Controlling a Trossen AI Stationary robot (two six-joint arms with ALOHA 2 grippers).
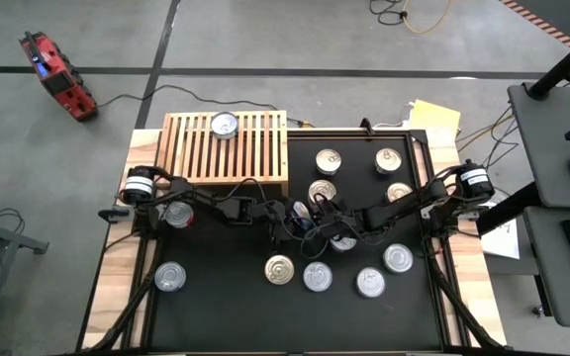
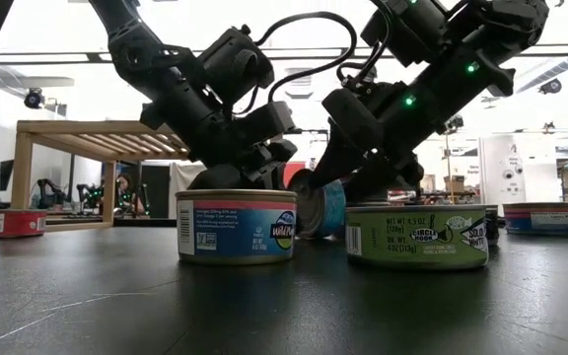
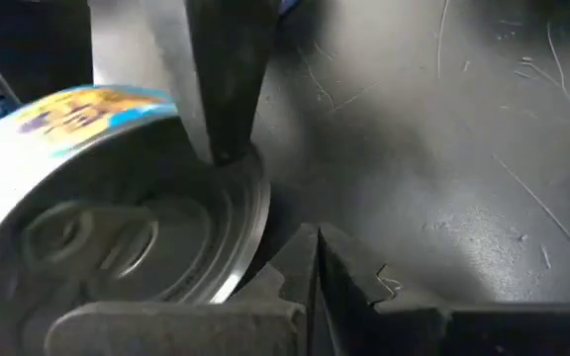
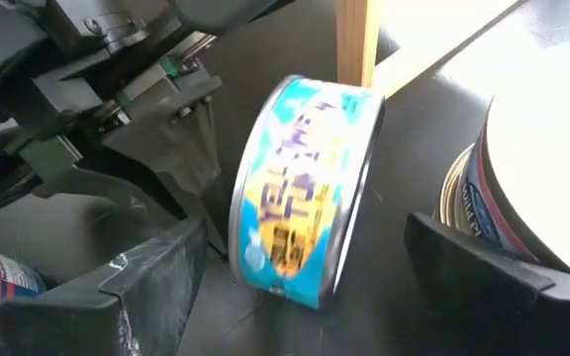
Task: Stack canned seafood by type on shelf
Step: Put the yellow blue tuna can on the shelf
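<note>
Over on the left, the shelf (image 1: 228,148) sits at the back of the bench (image 1: 226,316) with one tin (image 1: 224,125) on its slats. The left end effector (image 1: 287,214) is low at mid-bench, fingers pressed together, beside a blue-and-yellow can (image 4: 303,193) standing on its edge. Facing it, the right end effector (image 4: 305,287) has its fingers spread wide either side of that tipped can, not gripping it. More canned seafood (image 1: 317,277) lies scattered flat across the black mat, mostly toward the right.
</note>
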